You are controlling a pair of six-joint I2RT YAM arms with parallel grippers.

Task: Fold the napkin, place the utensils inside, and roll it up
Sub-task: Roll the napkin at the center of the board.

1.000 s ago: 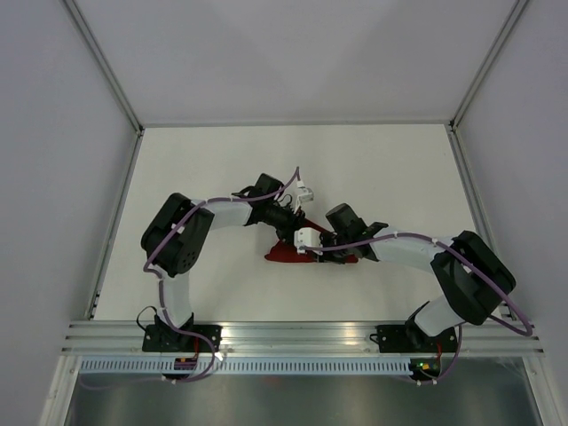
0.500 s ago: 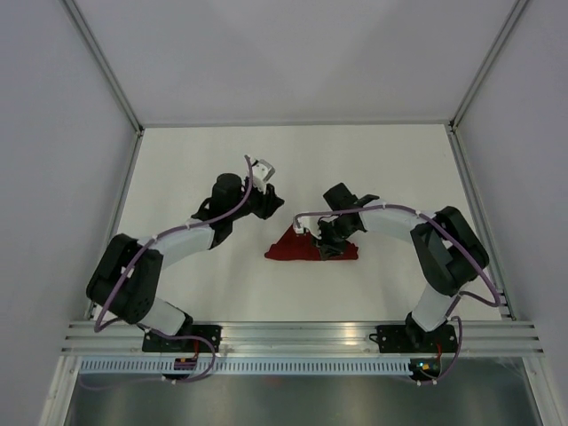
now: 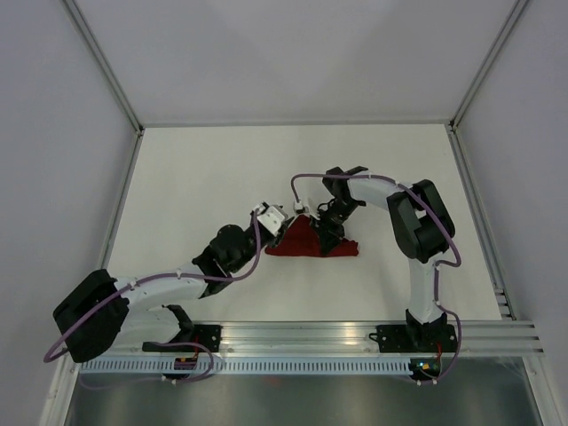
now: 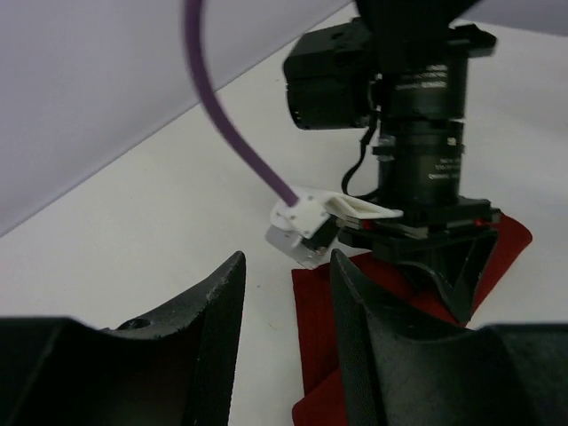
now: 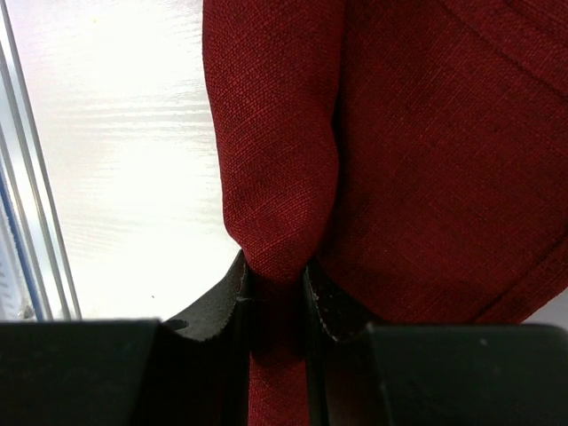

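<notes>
The dark red napkin (image 3: 311, 241) lies folded in a flat triangle-like shape on the white table. My right gripper (image 3: 327, 231) points down onto it. In the right wrist view it (image 5: 273, 284) is shut on a bunched fold of the napkin (image 5: 399, 133). My left gripper (image 3: 277, 232) is high above the napkin's left edge. In the left wrist view it (image 4: 288, 262) is open, with that edge of the napkin (image 4: 315, 319) showing between its fingers and the right gripper (image 4: 417, 177) just ahead. No fork is in sight.
The white table (image 3: 195, 169) is enclosed by pale walls, with metal rails along its left (image 3: 115, 222) and right (image 3: 475, 213) sides. An aluminium rail (image 3: 302, 333) carrying both arm bases runs along the near edge.
My left arm has lifted its gripper high above the napkin's left edge. My right arm's elbow has moved back while its gripper stays on the napkin.
</notes>
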